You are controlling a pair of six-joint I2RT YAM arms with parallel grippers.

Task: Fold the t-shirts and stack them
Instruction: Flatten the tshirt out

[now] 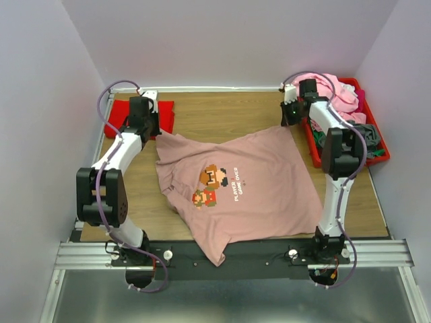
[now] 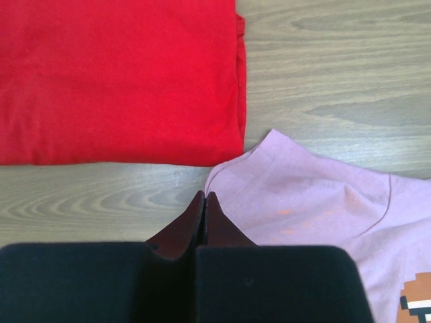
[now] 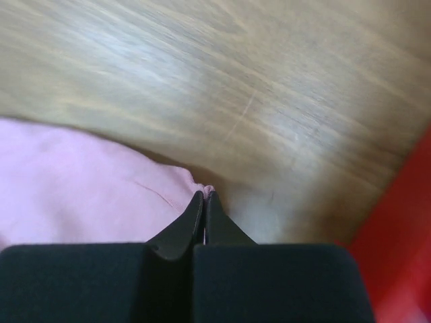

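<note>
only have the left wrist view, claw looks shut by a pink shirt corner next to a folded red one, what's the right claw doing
observer: The right claw is shut, with a bit of the dusty-pink t-shirt pinched at its tips.
operator: is that shirt bunched or spread out
observer: It is spread mostly flat on the table, print up, and one near corner lies over the black rail.
operator: anything off to the right of it
observer: A red bin sits beside the right arm, holding a pile of t-shirts.
</note>
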